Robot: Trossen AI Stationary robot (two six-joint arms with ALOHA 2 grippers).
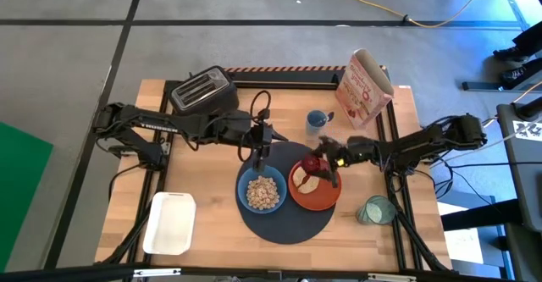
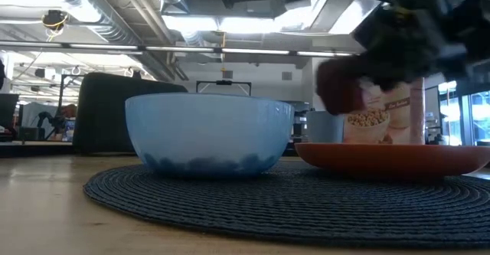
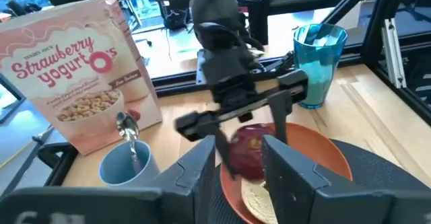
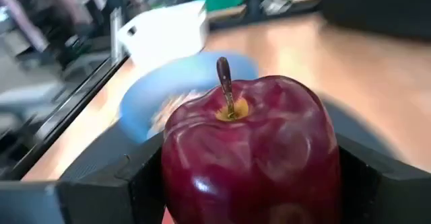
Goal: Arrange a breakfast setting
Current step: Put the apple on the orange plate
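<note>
The right gripper (image 1: pixel 326 163) clamps the apple (image 4: pixel 250 150) above the plate (image 1: pixel 322 197), at the mat's (image 1: pixel 288 223) 2 o'clock; next: lower beside the toast (image 1: pixel 308 183), release; left gripper (image 1: pixel 259 157), parted, hovers over the bowl (image 1: pixel 262 190).

I see the placemat (image 1: pixel 284 218) at the table's (image 1: pixel 212 240) middle, the bowl (image 1: pixel 262 191) on its left half, the plate (image 1: pixel 315 190) right of it. The right claw (image 1: pixel 322 165) grips the apple (image 1: pixel 312 163) over the plate. The glass (image 1: pixel 375 210) stands right of the mat, the cereal box (image 1: pixel 364 85) behind.

Wood table (image 1: pixel 212 231) w/ navy placemat (image 1: pixel 284 223), toaster (image 1: pixel 203 91), white bin (image 1: pixel 170 223), glass (image 1: pixel 373 210).
</note>
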